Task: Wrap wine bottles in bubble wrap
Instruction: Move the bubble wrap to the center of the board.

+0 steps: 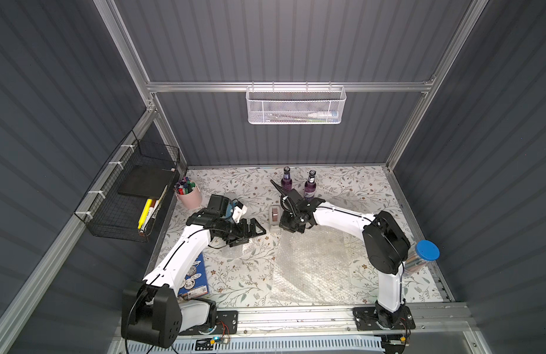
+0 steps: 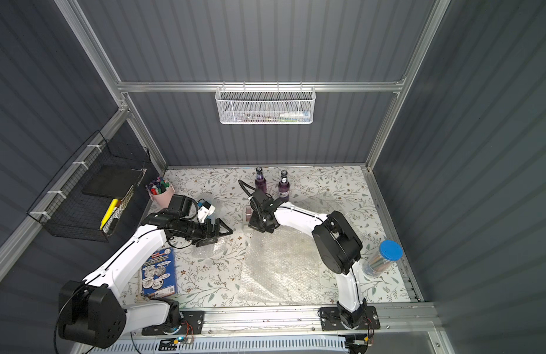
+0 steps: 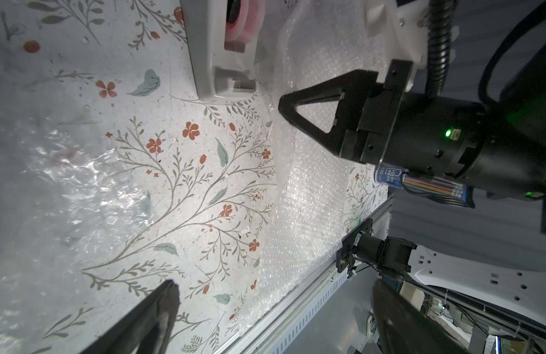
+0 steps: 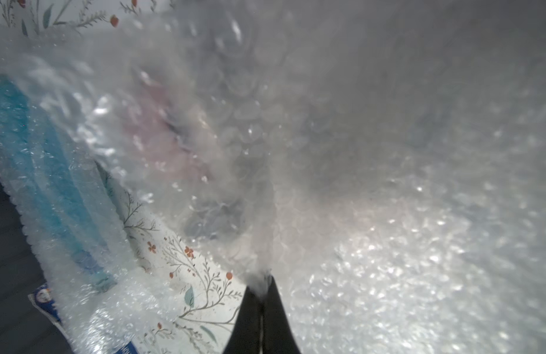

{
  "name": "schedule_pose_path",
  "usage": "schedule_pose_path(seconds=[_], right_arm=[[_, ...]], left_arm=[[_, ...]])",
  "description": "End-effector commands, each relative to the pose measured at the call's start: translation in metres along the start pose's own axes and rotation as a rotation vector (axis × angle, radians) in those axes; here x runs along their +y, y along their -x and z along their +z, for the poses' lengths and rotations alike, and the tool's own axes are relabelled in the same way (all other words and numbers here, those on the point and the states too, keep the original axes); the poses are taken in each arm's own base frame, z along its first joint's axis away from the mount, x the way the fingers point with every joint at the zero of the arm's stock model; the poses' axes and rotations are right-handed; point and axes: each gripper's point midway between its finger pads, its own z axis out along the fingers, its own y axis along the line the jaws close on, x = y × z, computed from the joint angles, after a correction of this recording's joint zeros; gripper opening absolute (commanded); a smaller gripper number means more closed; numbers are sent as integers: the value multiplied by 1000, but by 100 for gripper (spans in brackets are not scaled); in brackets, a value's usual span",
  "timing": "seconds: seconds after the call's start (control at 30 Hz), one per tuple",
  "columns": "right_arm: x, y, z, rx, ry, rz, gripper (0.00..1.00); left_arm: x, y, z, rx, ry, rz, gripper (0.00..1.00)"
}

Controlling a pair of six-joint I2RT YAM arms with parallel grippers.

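Bubble wrap lies spread on the table from the centre toward 5 o'clock in both top views, with its far edge raised off the surface. The right gripper has that edge. Its jaws are pressed together with a bunched pinch of wrap between the tips, and the sheet hangs so close to the wrist camera that most of that view is blurred. This gripper is just at 3 o'clock of the tape dispenser. The left gripper, at 9 o'clock of the dispenser, has its jaws spread wide and holds nothing. A blue item wrapped in bubble wrap lies beneath it. Two purple bottles stand upright side by side at 12 o'clock, near the back wall and apart from the wrap.
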Motion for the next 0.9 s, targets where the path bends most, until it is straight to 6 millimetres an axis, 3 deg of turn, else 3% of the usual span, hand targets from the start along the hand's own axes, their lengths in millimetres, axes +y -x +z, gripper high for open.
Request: schedule_pose_path(seconds=[0.0,0.33,0.47,0.57,0.6,0.73,0.87], right_arm=[[-7,11,-2,-25,-103,-226,3],[-16,12,6,49,-214,-634,1],[-22,13,6,50,-236,-713,3],[-10,10,7,43,-174,-712,8],[-3,9,7,42,-138,-718,11],[16,13,-6,5,-67,-715,42],[25,11,-47,-28,26,-726,64]], left_arm=[[1,-4,3,17,-11,-7,99],[9,-8,9,37,0,-27,100],[10,-10,10,41,2,-32,100],[13,-16,10,63,10,-37,100],[13,-17,10,66,12,-37,99],[13,-21,10,72,6,-45,99],[12,-29,7,89,3,-44,100]])
